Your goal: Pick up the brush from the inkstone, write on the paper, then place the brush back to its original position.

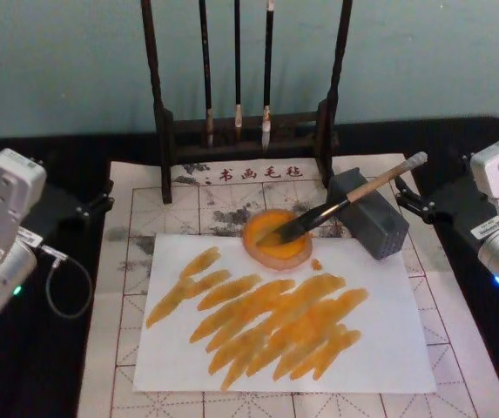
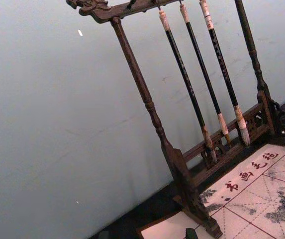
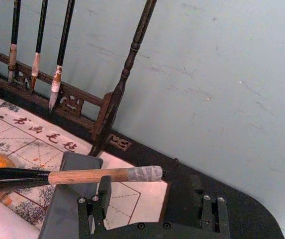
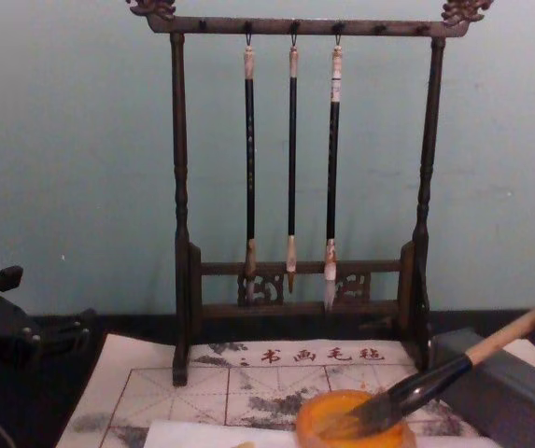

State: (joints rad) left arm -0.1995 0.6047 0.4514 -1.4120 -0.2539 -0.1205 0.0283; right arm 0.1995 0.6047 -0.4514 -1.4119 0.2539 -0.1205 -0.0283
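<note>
The brush [image 1: 362, 193] lies unheld, its dark tuft in the round orange inkstone [image 1: 262, 253] and its tan handle propped on the grey box [image 1: 375, 228]. In front of the dish lies the white paper [image 1: 388, 348], covered with several orange strokes. My right gripper [image 1: 406, 202] is parked at the table's right edge, just right of the brush's white end cap. It stands open and empty in the right wrist view [image 3: 152, 201], with the brush [image 3: 92, 175] lying across in front of it. My left gripper [image 1: 97, 205] is parked at the left edge, far from the brush.
A dark wooden rack [image 1: 240, 131] with three thin hanging brushes [image 4: 292, 168] stands at the back. A gridded felt mat [image 1: 136, 218] lies under paper, dish and box. A loose cable [image 1: 66, 279] loops beside the left arm.
</note>
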